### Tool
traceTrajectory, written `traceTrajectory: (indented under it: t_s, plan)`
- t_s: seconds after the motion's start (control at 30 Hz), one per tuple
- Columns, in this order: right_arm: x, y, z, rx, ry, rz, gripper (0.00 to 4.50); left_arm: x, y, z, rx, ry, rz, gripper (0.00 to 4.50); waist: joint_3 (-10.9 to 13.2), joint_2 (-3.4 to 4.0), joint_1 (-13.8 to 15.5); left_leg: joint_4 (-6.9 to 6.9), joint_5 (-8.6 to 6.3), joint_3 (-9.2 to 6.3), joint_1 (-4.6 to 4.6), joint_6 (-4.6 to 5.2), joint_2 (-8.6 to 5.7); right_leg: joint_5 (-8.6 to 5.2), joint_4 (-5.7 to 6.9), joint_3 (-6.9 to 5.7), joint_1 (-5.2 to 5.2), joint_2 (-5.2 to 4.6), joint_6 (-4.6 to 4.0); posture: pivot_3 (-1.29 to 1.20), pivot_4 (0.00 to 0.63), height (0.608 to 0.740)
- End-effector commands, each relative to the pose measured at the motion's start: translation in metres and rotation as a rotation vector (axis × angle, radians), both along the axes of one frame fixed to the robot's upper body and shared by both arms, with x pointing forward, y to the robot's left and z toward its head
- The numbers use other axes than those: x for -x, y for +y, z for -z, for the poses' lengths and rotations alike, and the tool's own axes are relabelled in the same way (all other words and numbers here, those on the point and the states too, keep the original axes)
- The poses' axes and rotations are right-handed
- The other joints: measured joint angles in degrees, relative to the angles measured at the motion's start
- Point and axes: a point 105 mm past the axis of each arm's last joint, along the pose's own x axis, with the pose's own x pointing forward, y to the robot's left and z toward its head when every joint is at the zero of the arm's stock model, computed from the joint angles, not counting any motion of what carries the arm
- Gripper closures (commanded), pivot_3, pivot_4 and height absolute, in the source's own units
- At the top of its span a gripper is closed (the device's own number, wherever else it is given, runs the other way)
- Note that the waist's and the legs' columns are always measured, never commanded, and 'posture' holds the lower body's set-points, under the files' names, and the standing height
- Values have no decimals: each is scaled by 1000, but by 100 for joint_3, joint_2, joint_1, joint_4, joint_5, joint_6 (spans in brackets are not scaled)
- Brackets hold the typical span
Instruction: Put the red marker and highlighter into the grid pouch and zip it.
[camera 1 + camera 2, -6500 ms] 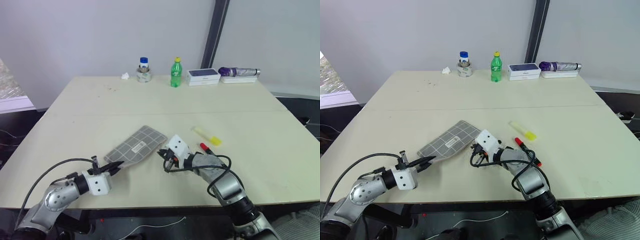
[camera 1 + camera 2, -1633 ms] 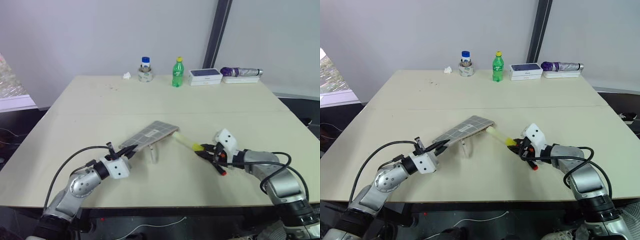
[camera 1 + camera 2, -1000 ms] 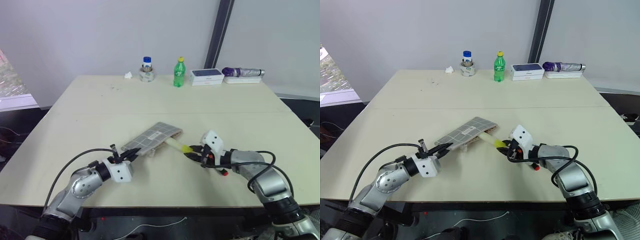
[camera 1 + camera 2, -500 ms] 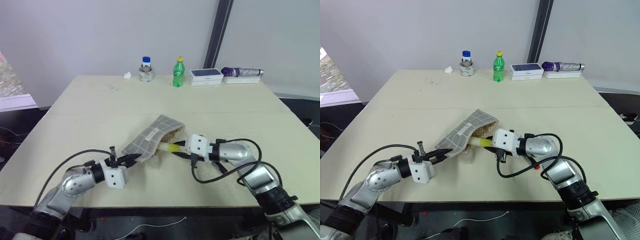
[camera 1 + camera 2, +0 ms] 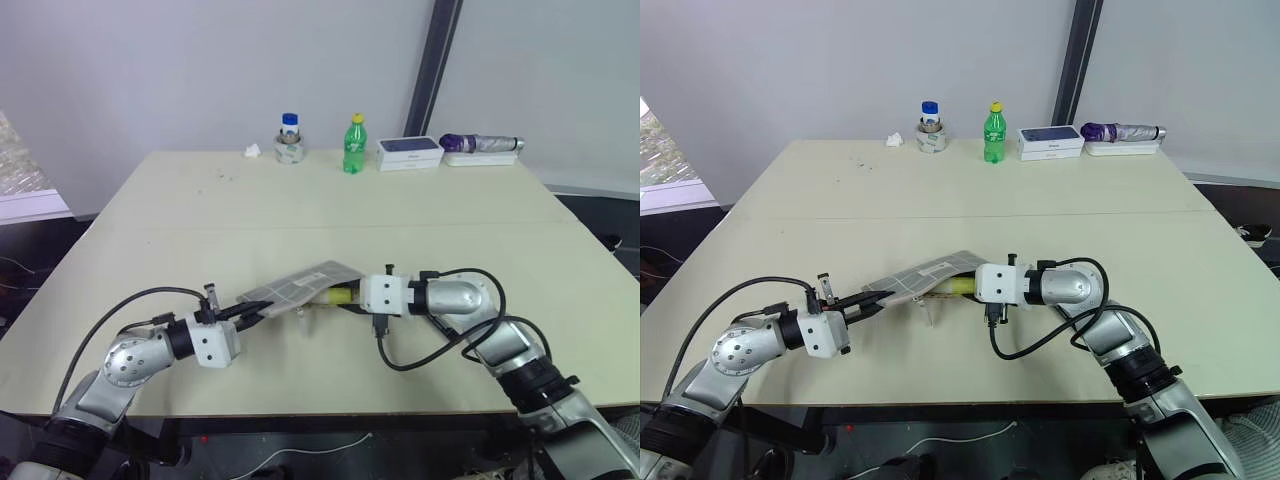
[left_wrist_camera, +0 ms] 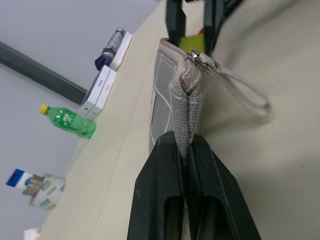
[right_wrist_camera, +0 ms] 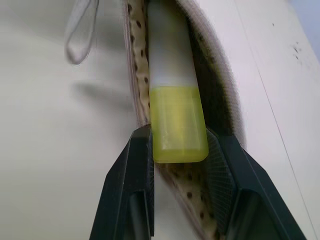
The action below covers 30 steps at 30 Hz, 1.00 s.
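Left gripper (image 6: 186,165) pinches the pouch (image 5: 300,284) at its 8 o'clock corner; right gripper (image 7: 177,150) clamps the highlighter (image 7: 176,107), its pale end inside the pouch mouth.

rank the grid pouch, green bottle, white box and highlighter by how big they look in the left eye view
1. grid pouch, largest, though seen nearly edge-on.
2. white box.
3. green bottle, close to the box, so that pair is unsure; both stand far from the camera.
4. highlighter, smallest, since it is mostly inside the pouch.
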Motion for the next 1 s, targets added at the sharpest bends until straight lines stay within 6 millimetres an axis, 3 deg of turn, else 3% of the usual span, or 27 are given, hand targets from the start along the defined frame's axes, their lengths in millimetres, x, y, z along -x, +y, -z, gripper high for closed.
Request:
traceTrajectory:
  t_s: [0.03, 0.2, 0.3, 0.5, 0.77, 1.0]
  plan:
    - [10, 19, -15, -35, -60, -88, 3646, -3, 8, -20, 63, -18, 2, 4500, 0, 0, 1, 0, 0, 0, 0, 0, 0, 0, 0, -1, 1, 0, 0, 0, 150, 740]
    - [15, 30, -23, -102, -49, -116, 3646, -5, 22, -19, 65, 28, -6, 4500, 0, 0, -29, 0, 0, 0, 0, -1, -1, 0, 0, -2, 0, 0, 0, 0, 150, 740]
    - [18, 31, -18, -82, -36, -128, 3646, -7, 30, -22, 106, 54, -21, 4500, 0, 0, -66, 0, 1, -2, 0, -1, 0, 0, 0, -2, 0, 1, 0, 0, 150, 740]
    - [15, 38, -20, -127, -79, -121, 3646, -4, 21, -18, 83, 43, 22, 4500, 0, 0, -62, 0, 1, -2, 0, -1, 0, 0, 0, -2, 1, 1, 0, 0, 150, 740]
    - [13, 31, -11, -65, -115, -115, 3646, 2, 20, -4, 18, 32, 46, 4500, 0, 0, -65, 0, 1, 2, 0, -1, 0, 0, 0, -2, 0, 1, 0, 0, 150, 740]
    - [6, 28, -12, -56, -123, -68, 134, 2, 18, -1, 13, 26, 50, 4500, 0, 0, -64, 0, 1, 1, 0, -1, 0, 0, 1, -2, 0, 1, 0, 0, 150, 740]
